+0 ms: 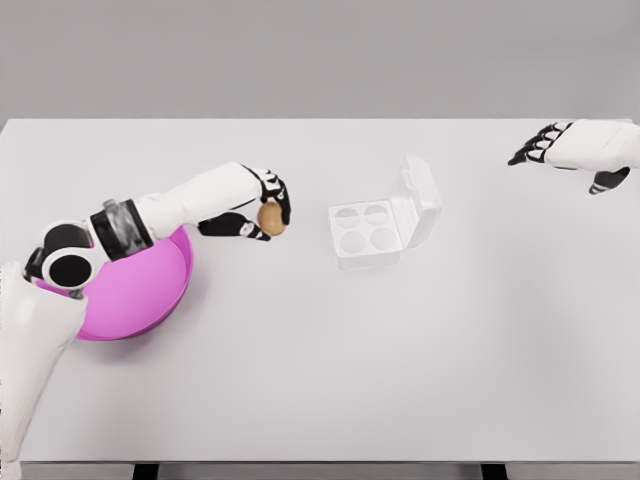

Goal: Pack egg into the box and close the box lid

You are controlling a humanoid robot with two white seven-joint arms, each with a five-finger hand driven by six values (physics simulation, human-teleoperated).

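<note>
A brown egg (270,219) is gripped in the left hand (262,205), pinched between the dark fingers above and the thumb below. The hand is held over the white surface (320,380), just right of a pink bowl (140,290), whose upper rim is crossed by the left forearm. The egg is carried clear of the bowl and is seen well left of the box (385,220), with bare surface between them.

The box is placed near the middle of the surface. It is white, and its lid (420,200) is swung open and stands raised at the right side of the tray. Four round cups are seen in the tray, and no egg is seen in any of them.

The right hand (560,148) is held at the far right, near the back edge of the surface, well apart from the box. Its fingers are loosely extended toward the left and nothing is held in them. Whether it touches the surface cannot be told.
</note>
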